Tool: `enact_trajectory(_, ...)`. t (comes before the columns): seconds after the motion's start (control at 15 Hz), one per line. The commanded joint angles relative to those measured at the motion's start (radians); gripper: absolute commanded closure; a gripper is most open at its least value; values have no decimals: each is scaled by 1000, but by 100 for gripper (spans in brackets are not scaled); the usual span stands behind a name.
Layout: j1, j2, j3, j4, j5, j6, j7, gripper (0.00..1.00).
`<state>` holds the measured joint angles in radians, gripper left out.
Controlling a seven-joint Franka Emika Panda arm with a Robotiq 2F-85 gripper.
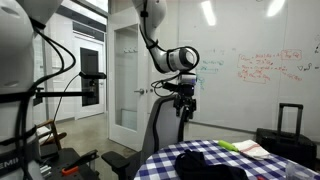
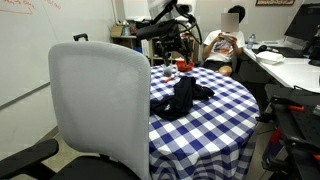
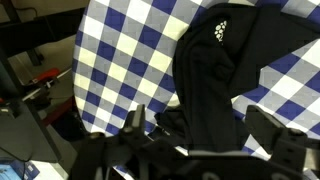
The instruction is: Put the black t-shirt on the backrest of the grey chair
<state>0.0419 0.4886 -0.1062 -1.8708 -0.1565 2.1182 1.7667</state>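
The black t-shirt (image 2: 181, 97) lies bunched on the blue-and-white checked table (image 2: 215, 115). It also shows in an exterior view (image 1: 205, 160). In the wrist view the t-shirt (image 3: 215, 60) fills the middle and shows a small white logo. My gripper (image 3: 200, 112) is open, with its fingers spread to either side of the fabric. In both exterior views the gripper (image 1: 181, 112) (image 2: 178, 58) hangs above the table over the shirt. The grey chair (image 2: 100, 105) stands at the table's edge with its tall backrest bare. It is seen edge-on in an exterior view (image 1: 155, 125).
A black suitcase (image 1: 290, 125) stands beyond the table. A folded towel and a green item (image 1: 240, 147) lie on the cloth, and small red things (image 2: 180, 66) sit near the far rim. A seated person (image 2: 225, 40) and a desk (image 2: 290, 62) are behind the table.
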Motion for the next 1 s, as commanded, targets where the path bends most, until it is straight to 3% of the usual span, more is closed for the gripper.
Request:
enact_trajectory(0.0, 46, 135, -18, 134, -14, -25, 60, 0)
enact_trajectory(0.53, 47, 307, -46, 298, 6, -80, 53, 0)
enact_trajectory(0.93, 32, 486, -34, 562, 37, -214, 20, 0)
